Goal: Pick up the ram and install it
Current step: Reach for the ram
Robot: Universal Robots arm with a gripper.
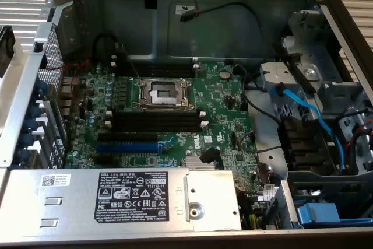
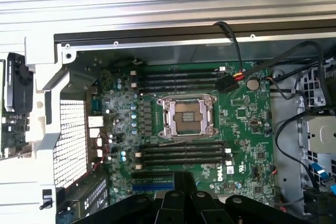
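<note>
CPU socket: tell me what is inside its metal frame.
The CPU socket appears to hold only its bare square contact bed, with no processor or cooler on it. The part of the motherboard inside the metal frame is uncovered.

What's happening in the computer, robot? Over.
Tool shut, over the motherboard. Ram not installed; memory slots empty. Black cable hanging near one slot bank. Over.
</note>
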